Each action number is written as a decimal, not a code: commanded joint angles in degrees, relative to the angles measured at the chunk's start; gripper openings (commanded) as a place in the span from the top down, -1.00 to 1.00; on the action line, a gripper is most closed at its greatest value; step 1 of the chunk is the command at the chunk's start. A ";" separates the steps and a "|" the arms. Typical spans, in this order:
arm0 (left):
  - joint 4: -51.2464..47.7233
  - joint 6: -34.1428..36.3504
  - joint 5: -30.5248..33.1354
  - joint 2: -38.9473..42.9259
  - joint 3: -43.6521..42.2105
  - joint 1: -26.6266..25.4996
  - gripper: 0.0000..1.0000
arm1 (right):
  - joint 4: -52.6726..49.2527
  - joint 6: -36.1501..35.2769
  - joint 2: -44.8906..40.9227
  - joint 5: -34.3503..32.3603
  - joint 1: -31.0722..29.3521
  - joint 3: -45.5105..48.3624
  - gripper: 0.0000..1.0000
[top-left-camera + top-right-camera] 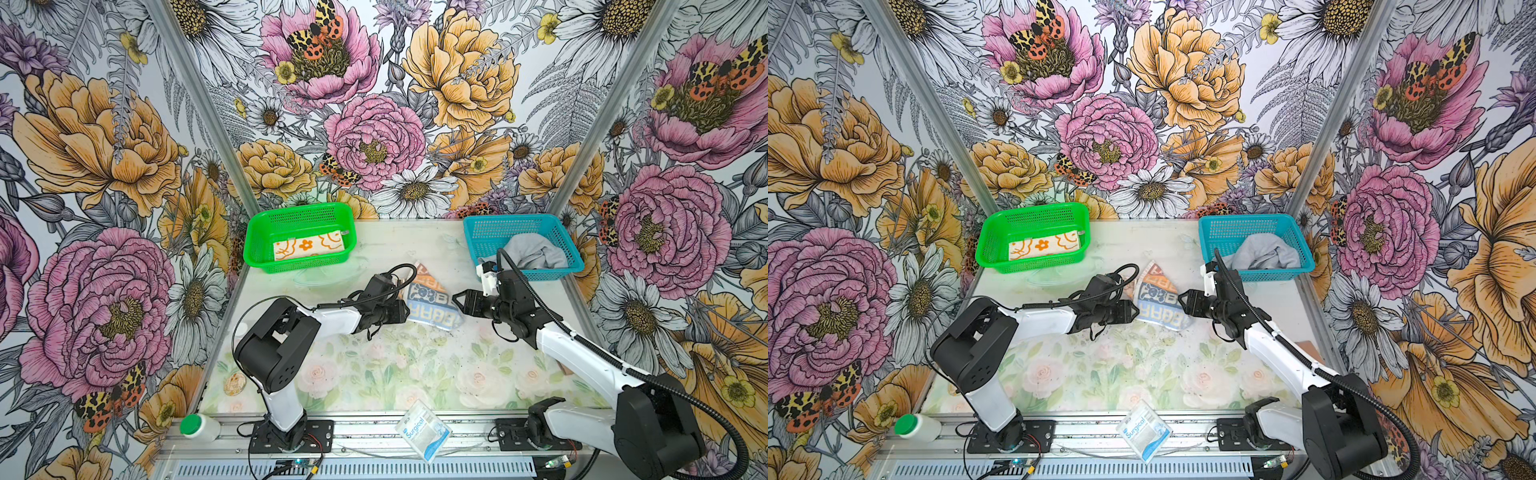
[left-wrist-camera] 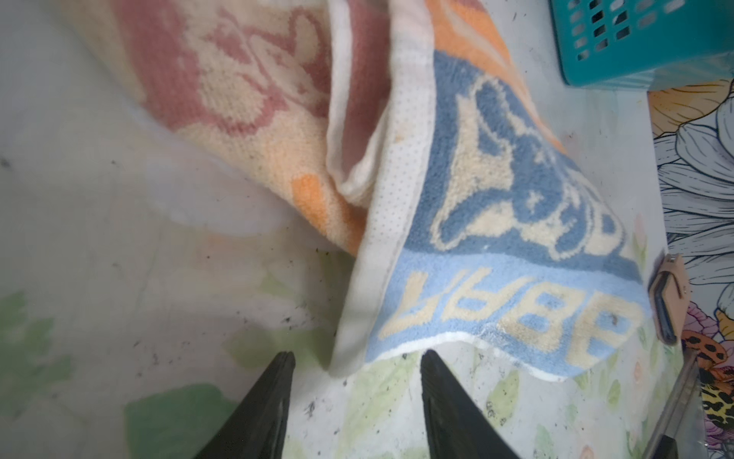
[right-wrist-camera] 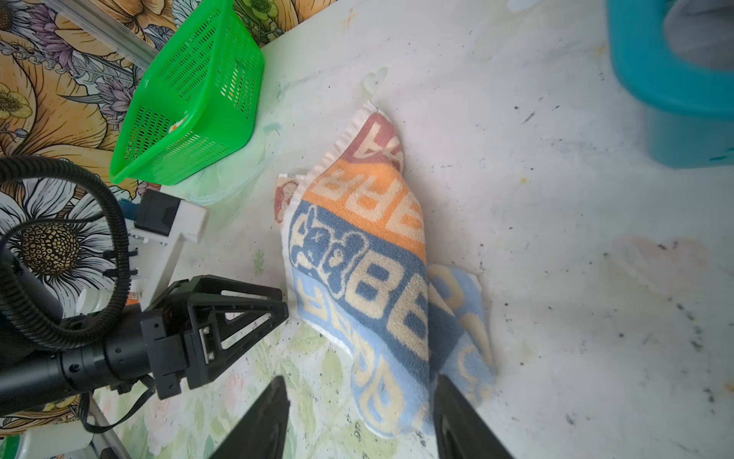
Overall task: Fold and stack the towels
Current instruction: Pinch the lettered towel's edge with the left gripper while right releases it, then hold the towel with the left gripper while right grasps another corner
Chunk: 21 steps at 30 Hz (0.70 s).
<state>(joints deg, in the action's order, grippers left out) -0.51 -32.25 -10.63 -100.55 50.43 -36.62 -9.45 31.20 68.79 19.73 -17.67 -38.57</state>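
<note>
Worktop (image 1: 415,365), pale floral print, speckled with dark flecks. Item one: lettered towel (image 1: 432,301), blue and orange bands with lettering, lying loosely folded and rumpled at mid-worktop, in front of the gap between the two baskets and between the two arms' tips; seen in both top views (image 1: 1158,299). Left arm (image 1: 336,320) reaches in low from the left, left jaws apart and holding nothing – the left wrist view shows the towel's (image 2: 496,238) hemmed corner just ahead of the tips, one tip at its edge. Right arm (image 1: 582,345) reaches in from the right, right jaws likewise apart and not clamped; the right wrist view shows the towel's (image 3: 369,278) near end lying between the two fingers. Item two: flowered towel (image 1: 309,245), cream with orange outlines, folded flat inside the green basket (image 1: 299,216) at the back left. Item three: grey towel (image 1: 532,251), bunched up in the blue basket (image 1: 511,228) at the back right. Sundries along the front rail – a white-and-blue packet (image 1: 423,430) marked "Surgical", and a white bottle (image 1: 199,427) with a green cap, lying on its side at the left corner.
</note>
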 commanded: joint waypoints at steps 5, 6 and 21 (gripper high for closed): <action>3.46 0.88 -3.31 -2.70 1.01 -0.56 -0.02 | 0.27 -1.59 0.34 -0.08 -0.38 -1.76 -0.23; 4.11 0.94 -4.11 -2.78 0.86 -0.64 0.03 | 0.30 -1.82 0.55 -0.20 -0.40 -1.95 -0.23; 1.83 -3.54 -4.06 9.00 -9.11 -2.87 1.00 | -0.17 -8.04 29.21 0.45 -0.48 -30.28 -0.51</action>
<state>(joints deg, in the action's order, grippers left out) 2.46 -33.82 -15.81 -96.01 43.33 -38.39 -9.87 25.04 93.73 19.81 -17.69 -64.71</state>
